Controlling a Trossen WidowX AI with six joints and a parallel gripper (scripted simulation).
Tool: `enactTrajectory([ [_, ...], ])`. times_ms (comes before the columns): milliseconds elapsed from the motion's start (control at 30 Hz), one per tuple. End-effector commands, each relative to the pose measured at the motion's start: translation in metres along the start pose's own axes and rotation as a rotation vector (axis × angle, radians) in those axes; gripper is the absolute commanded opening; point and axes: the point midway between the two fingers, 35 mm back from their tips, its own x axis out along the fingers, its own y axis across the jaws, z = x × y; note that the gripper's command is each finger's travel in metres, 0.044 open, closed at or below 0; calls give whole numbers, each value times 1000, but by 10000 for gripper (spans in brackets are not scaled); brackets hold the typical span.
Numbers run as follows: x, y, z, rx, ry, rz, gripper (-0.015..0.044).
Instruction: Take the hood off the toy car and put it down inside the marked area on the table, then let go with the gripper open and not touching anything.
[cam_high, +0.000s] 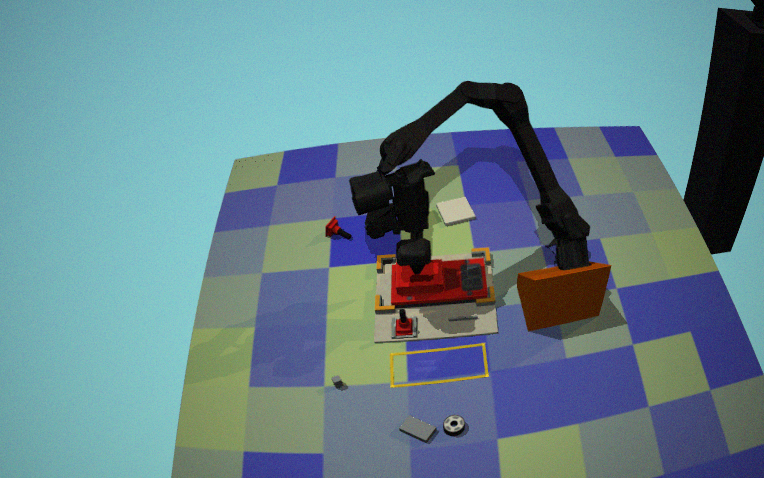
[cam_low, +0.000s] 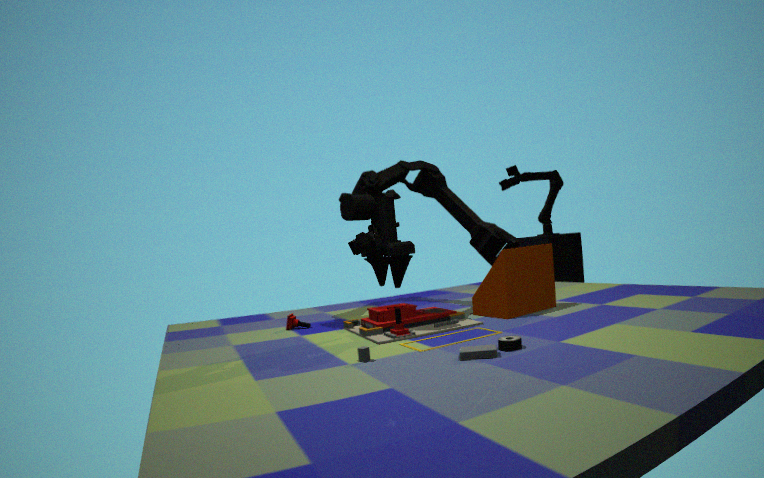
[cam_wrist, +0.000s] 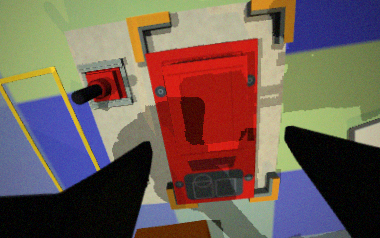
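The toy car (cam_high: 459, 293) (cam_low: 436, 314) (cam_wrist: 245, 162) is red and lies between orange corner brackets. Its hood (cam_high: 425, 284) (cam_low: 388, 313) (cam_wrist: 220, 100), a raised red block, sits on the car's end away from the dark seats. My gripper (cam_high: 416, 270) (cam_low: 390, 285) (cam_wrist: 217, 140) is open and empty, pointing down above the car. In the wrist view its fingertips stand on either side of the car, across its width. The marked area (cam_high: 439, 381) (cam_low: 418, 350) (cam_wrist: 53, 71) is a yellow outline on the table beside the car's board, with nothing inside.
The pale board (cam_high: 383, 332) also bears a red piece with a black stick (cam_high: 403, 325). Another red piece (cam_high: 333, 227) and a white tile (cam_high: 456, 210) lie behind. A small grey cylinder (cam_high: 336, 381), a grey block (cam_high: 418, 428) and a wheel (cam_high: 446, 424) lie in front.
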Motion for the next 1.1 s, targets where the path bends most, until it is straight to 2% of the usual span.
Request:
enactTrajectory([
  [0,5,0,-1,-7,2,-5,440],
  [1067,36,0,0,-7,1,-7,440],
])
